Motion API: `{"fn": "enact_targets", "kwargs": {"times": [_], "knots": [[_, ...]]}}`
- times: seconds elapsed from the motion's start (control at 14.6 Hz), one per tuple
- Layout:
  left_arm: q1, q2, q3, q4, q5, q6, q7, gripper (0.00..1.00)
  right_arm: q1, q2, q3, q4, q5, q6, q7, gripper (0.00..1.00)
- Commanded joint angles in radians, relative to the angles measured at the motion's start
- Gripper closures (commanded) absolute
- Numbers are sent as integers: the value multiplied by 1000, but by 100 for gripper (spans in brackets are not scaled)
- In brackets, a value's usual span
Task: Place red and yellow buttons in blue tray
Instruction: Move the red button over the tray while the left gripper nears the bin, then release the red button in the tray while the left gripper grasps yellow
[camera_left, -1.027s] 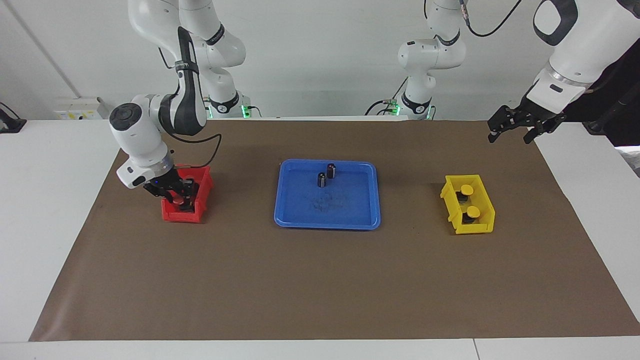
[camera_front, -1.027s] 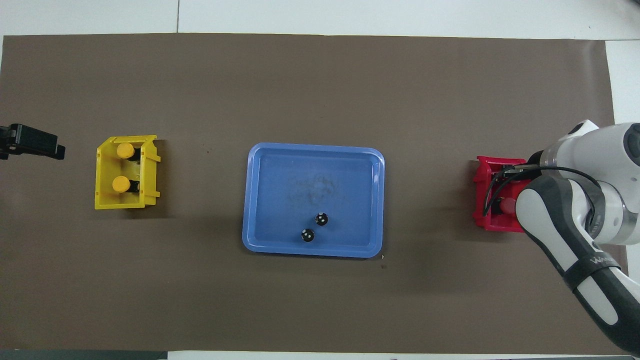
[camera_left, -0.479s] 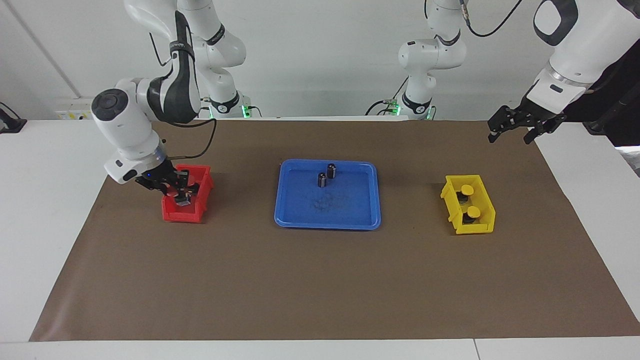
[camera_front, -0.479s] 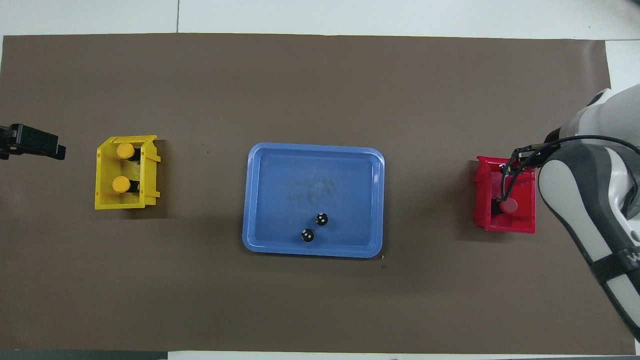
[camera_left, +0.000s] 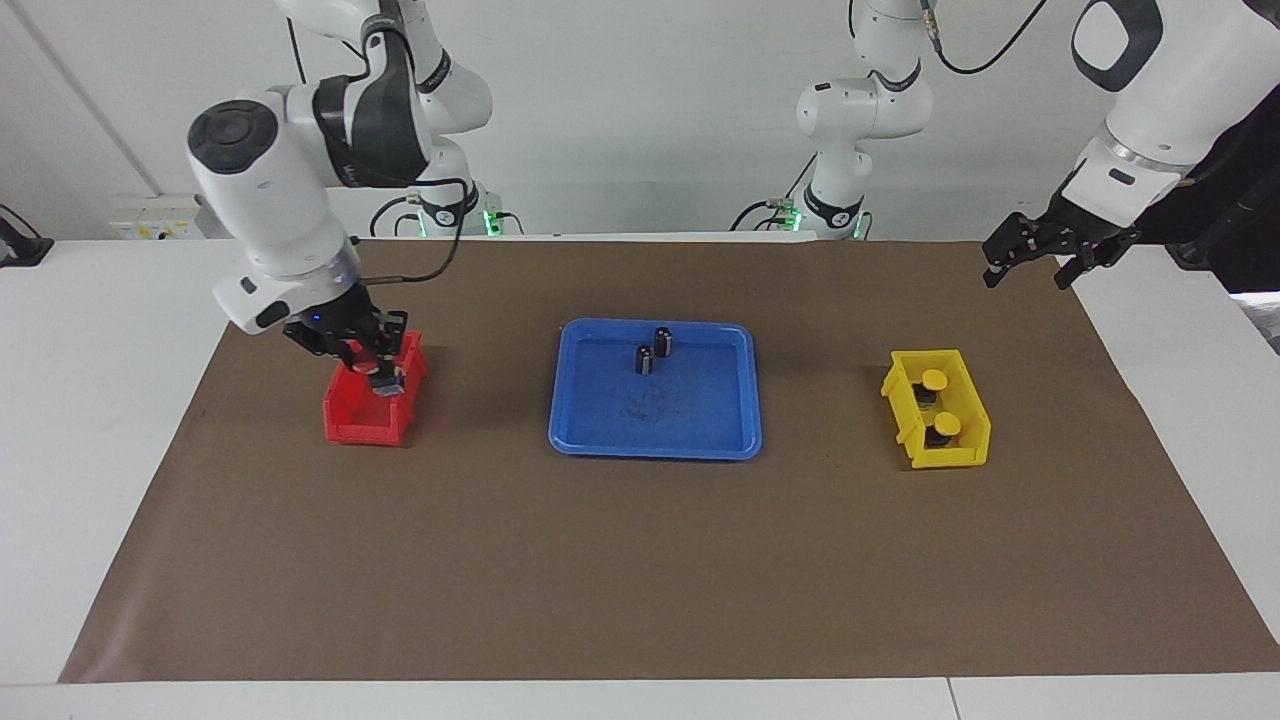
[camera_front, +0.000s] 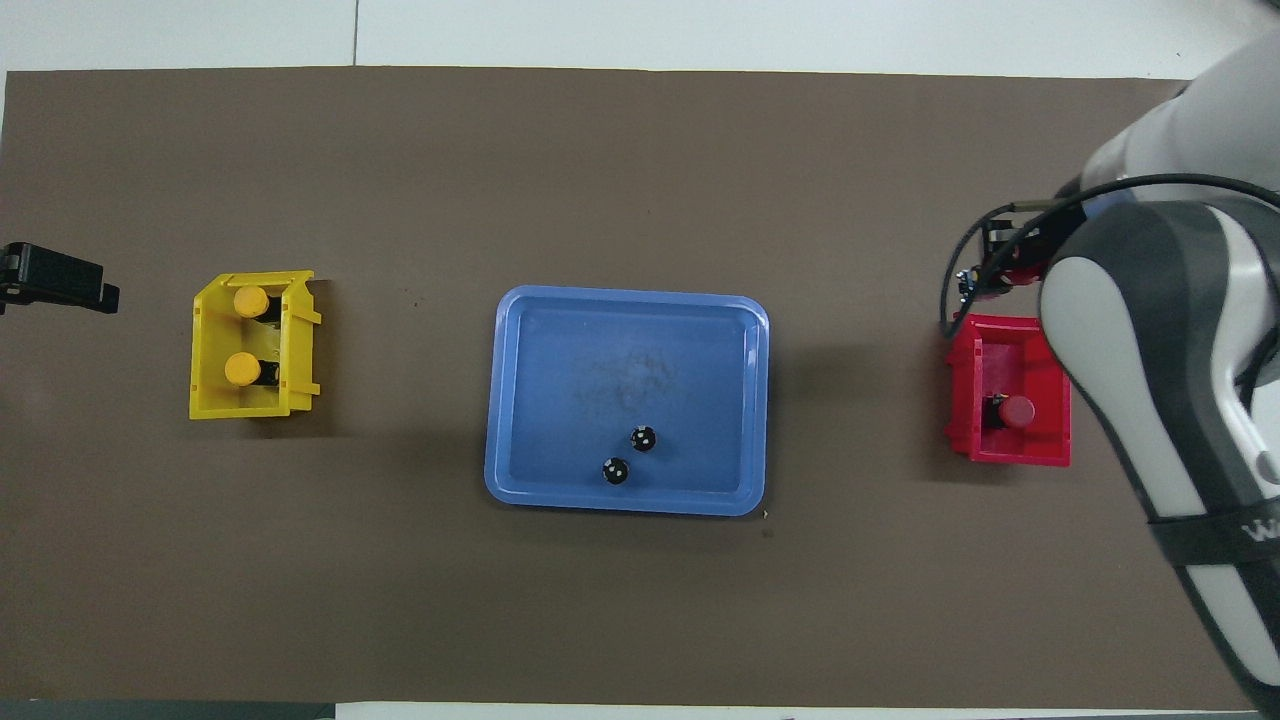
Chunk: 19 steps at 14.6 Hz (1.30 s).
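My right gripper (camera_left: 374, 366) is shut on a red button (camera_left: 363, 363) and holds it just above the small red bin (camera_left: 368, 418), over the bin's edge farther from the robots. It also shows in the overhead view (camera_front: 992, 276). A second red button (camera_front: 1015, 411) sits in the red bin (camera_front: 962, 400). Two yellow buttons (camera_left: 933, 379) (camera_left: 946, 425) sit in the yellow bin (camera_left: 968, 455); they also show in the overhead view (camera_front: 249, 300) (camera_front: 240, 369). The blue tray (camera_left: 655, 441) lies mid-table between the bins. My left gripper (camera_left: 1035, 258) waits open in the air, above the mat's corner near the yellow bin.
Two small dark cylinders with silvery tops (camera_left: 663, 341) (camera_left: 644, 359) stand in the blue tray (camera_front: 520, 400), in the part nearer the robots. A brown mat (camera_left: 640, 560) covers the table. The right arm's forearm (camera_front: 1150, 380) hangs over the red bin's end of the table.
My right gripper has risen out of the red bin with a red button in it and moved toward the blue tray. One red button stays in the bin. The left arm barely moved.
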Motion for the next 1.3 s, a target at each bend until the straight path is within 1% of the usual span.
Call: {"fn": "enact_targets", "kwargs": {"times": [0.0, 0.07, 0.14, 0.21, 0.34, 0.41, 0.55, 0.68, 0.82, 1.03, 1.1, 1.16, 1.23], "knots": [[4, -83, -4, -235, 13, 227, 3, 5, 139, 69, -3, 47, 24, 65, 244, 86], [-1, -71, -4, -258, 13, 261, 3, 10, 180, 84, -3, 44, 24, 94, 304, 86], [-2, -45, -4, -269, 13, 291, 3, 12, 213, 106, -3, 44, 24, 114, 355, 86], [-4, -10, -5, -275, 13, 341, 6, 16, 255, 135, -3, 42, 18, 149, 412, 85], [-7, 60, -5, -283, 13, 413, 5, 18, 308, 195, -3, 44, 7, 212, 472, 85], [-16, 88, -7, -291, 13, 459, -3, 21, 340, 225, -5, 44, 4, 242, 510, 84], [-21, 128, -7, -307, 13, 527, -3, 26, 382, 265, -5, 38, -10, 272, 535, 83], [-21, 156, -7, -315, 13, 576, -3, 30, 395, 273, -3, 12, -10, 292, 546, 83], [-19, 176, -7, -315, 13, 587, -1, 33, 409, 269, -3, -11, -10, 302, 547, 82], [-19, 196, -7, -315, 13, 608, -1, 37, 412, 255, -3, -65, -10, 360, 558, 78], [-19, 197, -7, -317, 13, 608, -1, 37, 418, 252, -3, -79, -10, 375, 560, 76], [-19, 197, -7, -323, 13, 604, -1, 38, 429, 249, -3, -89, -8, 386, 560, 72], [-16, 197, -5, -346, 13, 610, 0, 39, 428, 247, -3, -93, -8, 386, 558, 60]]}}
